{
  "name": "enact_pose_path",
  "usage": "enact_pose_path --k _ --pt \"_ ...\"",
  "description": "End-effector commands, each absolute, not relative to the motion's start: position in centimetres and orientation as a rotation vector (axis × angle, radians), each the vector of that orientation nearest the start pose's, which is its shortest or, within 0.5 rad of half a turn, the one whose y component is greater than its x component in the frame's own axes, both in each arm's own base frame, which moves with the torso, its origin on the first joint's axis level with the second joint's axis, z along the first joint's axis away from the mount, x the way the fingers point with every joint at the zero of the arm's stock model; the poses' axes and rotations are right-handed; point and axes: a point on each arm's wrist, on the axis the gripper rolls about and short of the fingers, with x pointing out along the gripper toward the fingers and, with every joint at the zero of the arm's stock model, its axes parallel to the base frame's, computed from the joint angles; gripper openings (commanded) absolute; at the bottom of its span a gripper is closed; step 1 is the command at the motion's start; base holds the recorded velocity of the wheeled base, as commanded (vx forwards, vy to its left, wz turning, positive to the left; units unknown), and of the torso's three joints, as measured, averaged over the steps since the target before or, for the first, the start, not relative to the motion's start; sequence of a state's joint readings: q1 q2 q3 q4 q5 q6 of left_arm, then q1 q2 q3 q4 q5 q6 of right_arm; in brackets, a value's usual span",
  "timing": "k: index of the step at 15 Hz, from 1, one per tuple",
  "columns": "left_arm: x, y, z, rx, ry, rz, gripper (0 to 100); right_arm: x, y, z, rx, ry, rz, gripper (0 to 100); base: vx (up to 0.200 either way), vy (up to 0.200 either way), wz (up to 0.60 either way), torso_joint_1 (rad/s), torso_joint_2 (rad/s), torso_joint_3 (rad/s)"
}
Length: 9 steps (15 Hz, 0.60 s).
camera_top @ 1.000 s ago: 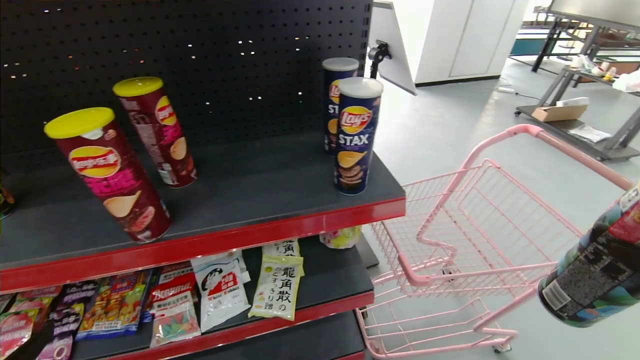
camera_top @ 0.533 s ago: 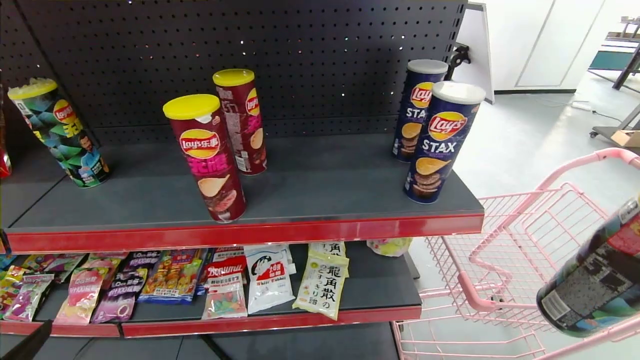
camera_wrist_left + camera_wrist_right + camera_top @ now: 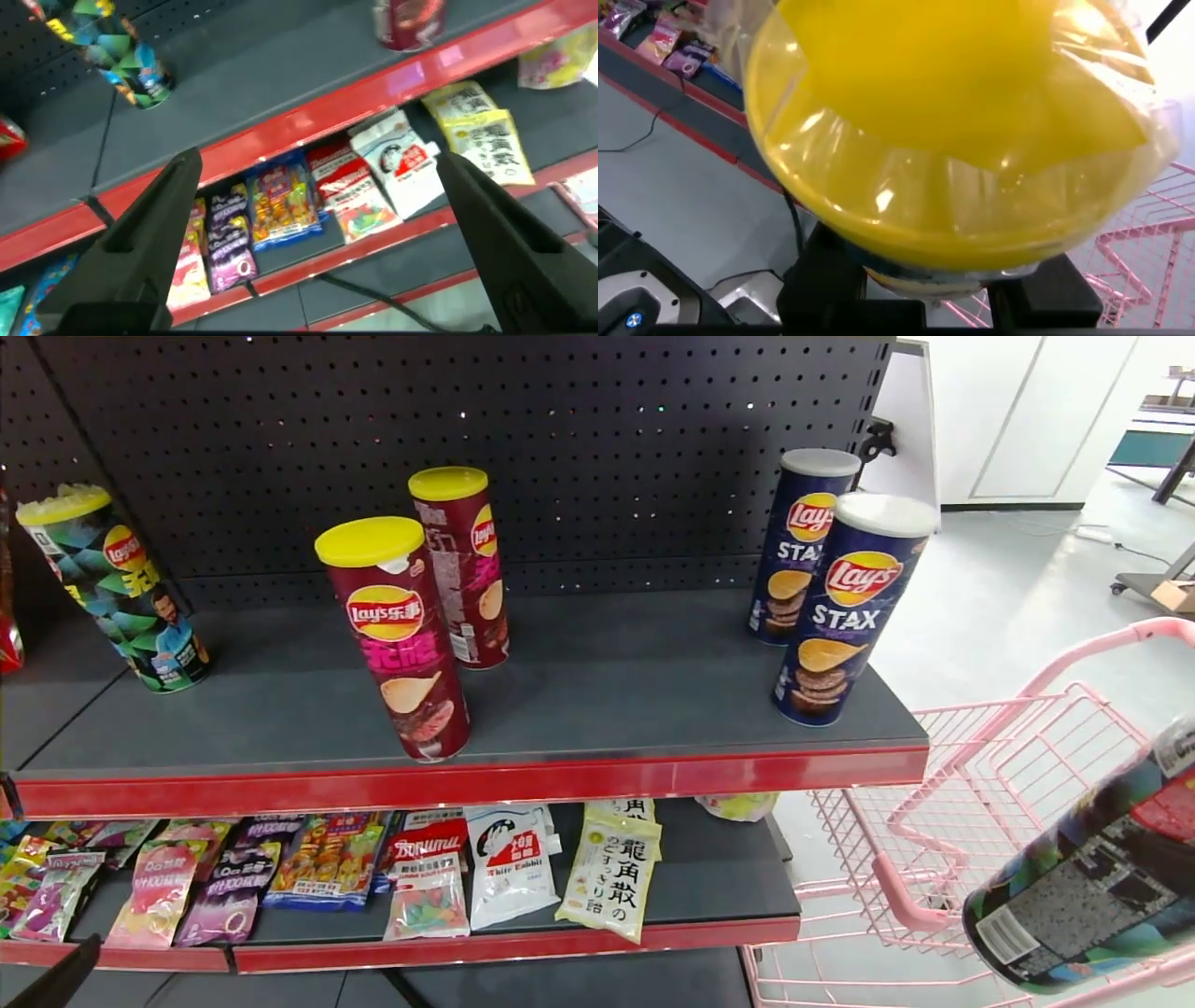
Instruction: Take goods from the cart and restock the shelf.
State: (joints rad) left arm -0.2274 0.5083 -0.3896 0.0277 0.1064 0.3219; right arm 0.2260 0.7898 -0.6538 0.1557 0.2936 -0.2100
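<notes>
While the left end effector (image 3: 318, 163) hangs wide open before the shelf (image 3: 467, 779), two maroon cans (image 3: 397, 635) and two blue cans (image 3: 840, 616) stand upright on it. Beyond the shelf's right end, the right end effector (image 3: 934, 285) holds a colourful can (image 3: 1083, 887), tilted, over the pink cart (image 3: 1134, 635).

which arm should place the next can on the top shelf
Right. The right tool grips a chip can off the right end of the top shelf; the left tool hangs open and empty by the lower shelf.

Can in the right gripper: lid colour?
Yellow. The lid of the can shows best in the right wrist view.
</notes>
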Motion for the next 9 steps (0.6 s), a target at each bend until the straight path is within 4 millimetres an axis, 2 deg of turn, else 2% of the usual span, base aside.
enact_pose_path --k 1,5,9 --pt "2.16 -0.25 18.49 0.344 0.125 -0.143 100 6.65 2.35 23.41 -0.198 0.234 0.565 0 0.0 0.2 0.0 0.017 0.01 -0.007" --pt "2.16 -0.25 18.49 0.344 0.125 -0.143 100 6.58 2.49 23.17 -0.197 0.24 0.59 0 0.0 0.2 0.0 0.001 0.0 0.0" --pt "2.16 -0.25 18.49 0.344 0.125 -0.142 100 6.37 3.22 23.14 -0.206 0.235 0.708 0 0.0 0.2 0.0 0.001 0.0 0.004"
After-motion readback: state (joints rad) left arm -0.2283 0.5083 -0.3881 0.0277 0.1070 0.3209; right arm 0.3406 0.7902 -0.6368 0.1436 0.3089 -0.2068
